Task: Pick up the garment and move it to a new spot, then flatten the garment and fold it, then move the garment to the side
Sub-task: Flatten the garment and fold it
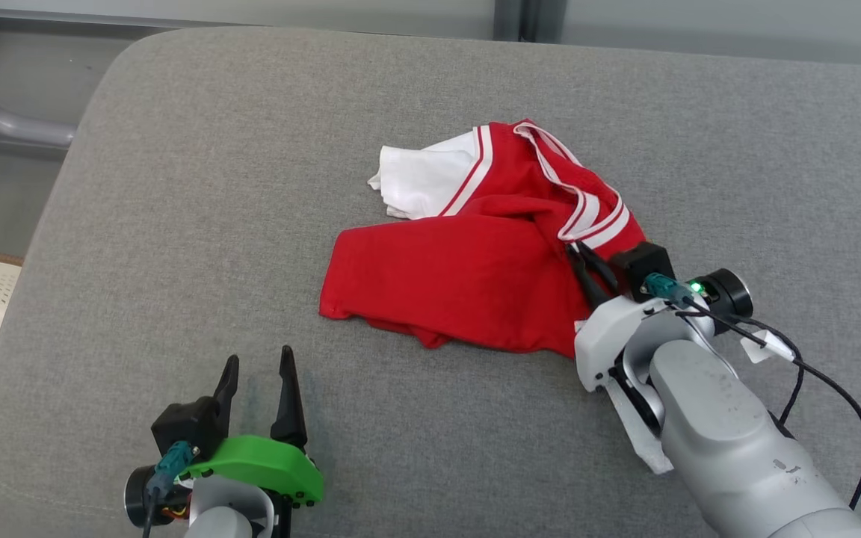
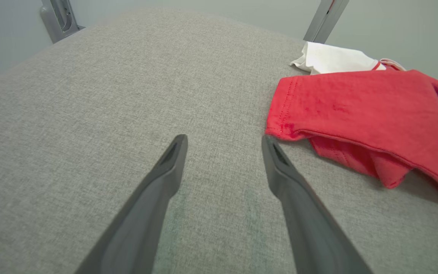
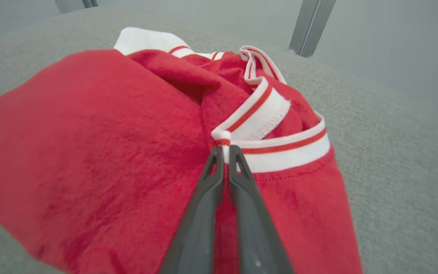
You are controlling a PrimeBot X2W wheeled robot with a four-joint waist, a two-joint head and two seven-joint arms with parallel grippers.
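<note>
Right pincer (image 3: 223, 152) clamped on garment (image 1: 475, 276) by striped trim (image 3: 283, 150), seemingly a thin pinch; could slip when lifted. Left pincer (image 1: 257, 370) apart.

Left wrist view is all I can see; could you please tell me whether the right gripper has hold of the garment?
Observer: Yes, the right gripper is shut on the garment, pinching the striped trim.
Operator: Thank you. Is the garment lifted?
Observer: Most of it lies crumpled on the grey cushion.
Operator: Which end is held?
Observer: The robot's right end, far from the hem corner near the left gripper.
</note>
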